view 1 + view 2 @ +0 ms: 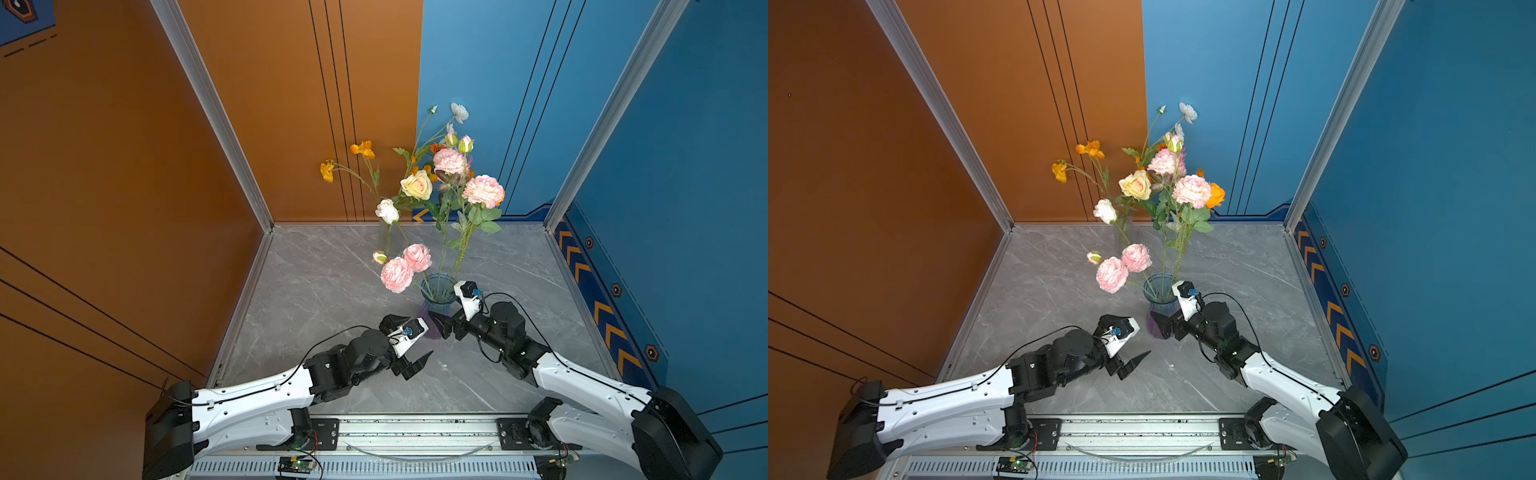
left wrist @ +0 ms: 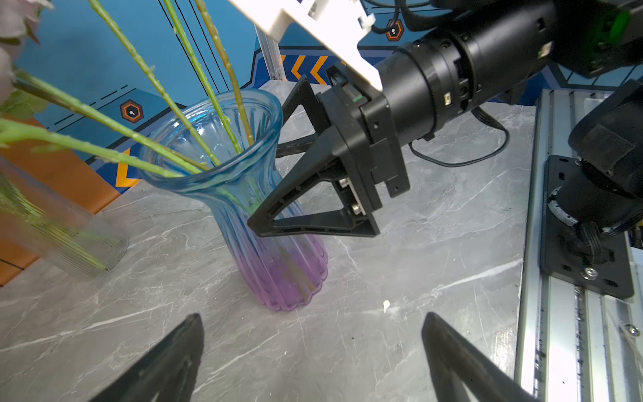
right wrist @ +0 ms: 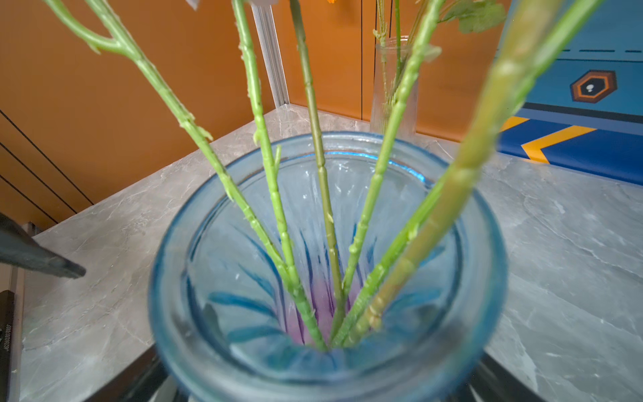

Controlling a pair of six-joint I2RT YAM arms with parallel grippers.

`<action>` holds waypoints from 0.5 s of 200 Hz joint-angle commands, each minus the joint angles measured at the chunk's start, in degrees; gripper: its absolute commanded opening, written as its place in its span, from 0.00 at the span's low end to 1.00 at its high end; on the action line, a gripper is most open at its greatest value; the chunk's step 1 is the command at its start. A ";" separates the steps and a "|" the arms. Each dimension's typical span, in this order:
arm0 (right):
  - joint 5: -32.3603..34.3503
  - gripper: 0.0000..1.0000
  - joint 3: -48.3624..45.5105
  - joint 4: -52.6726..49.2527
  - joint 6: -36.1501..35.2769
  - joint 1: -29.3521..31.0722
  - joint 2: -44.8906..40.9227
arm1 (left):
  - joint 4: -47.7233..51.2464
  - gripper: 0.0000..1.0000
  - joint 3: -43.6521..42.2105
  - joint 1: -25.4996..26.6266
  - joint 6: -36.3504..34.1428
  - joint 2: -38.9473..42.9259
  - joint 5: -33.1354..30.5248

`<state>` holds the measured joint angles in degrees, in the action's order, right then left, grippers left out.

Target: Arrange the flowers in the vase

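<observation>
1. In both top views the flowers (image 1: 483, 191) stand in the vase (image 1: 428, 291) on the middle of the bench (image 1: 332, 291), with some pink blooms leaning left. The right pincer (image 1: 439, 309) meets the vase from the near right, and one of its fingers is hidden. The left pincer (image 1: 419, 336) hovers spread and empty, just near-left of the vase.
2. A top view shows an orange bloom (image 1: 1216, 195) beside the right pink one. A clear vase (image 1: 1123, 237) with more flowers stands farther back.
3. Both wrist views show the right pincer (image 2: 259, 184) spread, with a finger on either side of the vase's waist. Whether they touch the glass cannot be told.
4. The right wrist view looks down into the vase mouth. The green stems (image 3: 322, 195) converge at its purple bottom.
</observation>
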<state>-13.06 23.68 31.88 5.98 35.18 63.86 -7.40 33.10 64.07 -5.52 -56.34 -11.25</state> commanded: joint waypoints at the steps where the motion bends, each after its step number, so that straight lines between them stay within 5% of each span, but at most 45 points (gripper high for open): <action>1: -3.94 1.00 0.58 9.21 -0.12 -0.73 3.25 | 2.21 0.98 1.55 -0.62 -0.27 0.70 1.49; 77: -2.06 1.00 -1.24 27.33 -1.73 -1.19 14.99 | 2.48 0.98 1.97 -0.83 0.07 -0.15 2.27; 100: -3.24 0.91 -1.22 32.13 -0.52 -1.30 18.38 | 2.48 0.98 2.18 -0.81 0.07 -0.44 2.49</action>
<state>-15.11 23.29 54.22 5.37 34.30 79.57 -5.69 33.52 64.01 -5.52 -56.38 -10.17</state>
